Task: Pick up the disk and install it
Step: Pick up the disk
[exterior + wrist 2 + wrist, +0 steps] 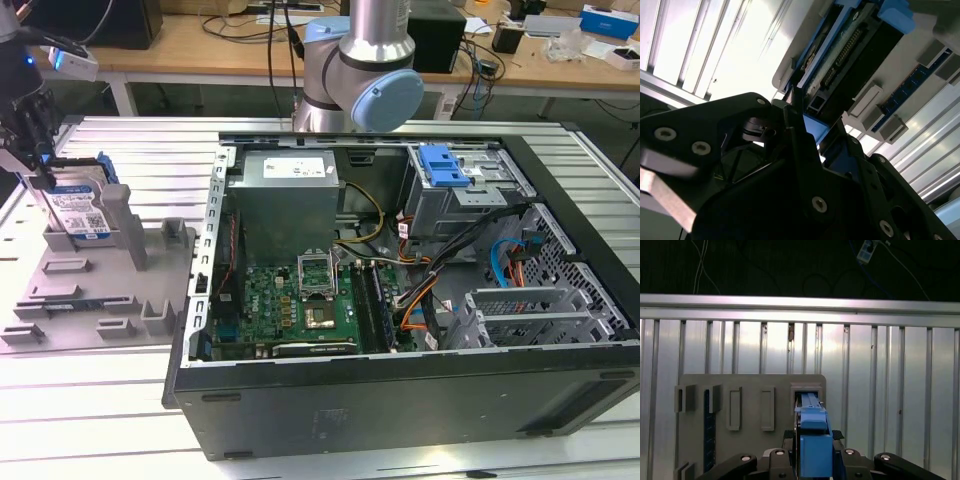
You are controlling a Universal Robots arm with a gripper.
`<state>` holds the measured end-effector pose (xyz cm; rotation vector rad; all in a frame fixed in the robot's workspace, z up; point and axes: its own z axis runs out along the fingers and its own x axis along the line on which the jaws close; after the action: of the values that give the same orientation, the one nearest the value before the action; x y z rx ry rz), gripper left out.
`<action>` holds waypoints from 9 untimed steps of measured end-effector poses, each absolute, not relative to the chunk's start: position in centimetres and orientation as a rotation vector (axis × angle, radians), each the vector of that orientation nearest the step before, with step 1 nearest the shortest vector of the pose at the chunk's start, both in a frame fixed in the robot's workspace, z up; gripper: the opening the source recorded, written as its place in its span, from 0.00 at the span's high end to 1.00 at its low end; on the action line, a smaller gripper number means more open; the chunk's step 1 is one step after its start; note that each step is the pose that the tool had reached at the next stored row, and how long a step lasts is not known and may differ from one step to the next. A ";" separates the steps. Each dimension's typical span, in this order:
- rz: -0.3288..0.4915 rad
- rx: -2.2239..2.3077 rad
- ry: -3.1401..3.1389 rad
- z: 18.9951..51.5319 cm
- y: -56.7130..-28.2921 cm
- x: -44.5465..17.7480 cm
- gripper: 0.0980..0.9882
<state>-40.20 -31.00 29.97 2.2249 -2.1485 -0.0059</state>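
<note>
**A:** At the exterior view's left edge, where did the disk sit?

**B:** It stood upright on its edge in the grey holder on the ribbed desk, well apart from the open computer case.

**A:** And the claw?

**B:** It was over the disk's upper edge, clamped on it. In the first wrist view the blue frame of the disk sat tight between the claw's two sides.

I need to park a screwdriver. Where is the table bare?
Bare table slats lie between the gray fixture and the table's near edge, on the exterior view's left of the computer case. Crowded: the fixture, where the gripper grips the disk, and the cable-filled case.
</note>
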 end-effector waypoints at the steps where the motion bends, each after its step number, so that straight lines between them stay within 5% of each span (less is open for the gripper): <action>1: -0.006 2.225 -2.148 30.0 -31.0 -40.2 0.70; 9: -0.006 2.225 -2.149 29.9 -31.0 -40.2 0.70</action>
<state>-40.20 -31.00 29.95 2.2248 -2.1486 -0.0059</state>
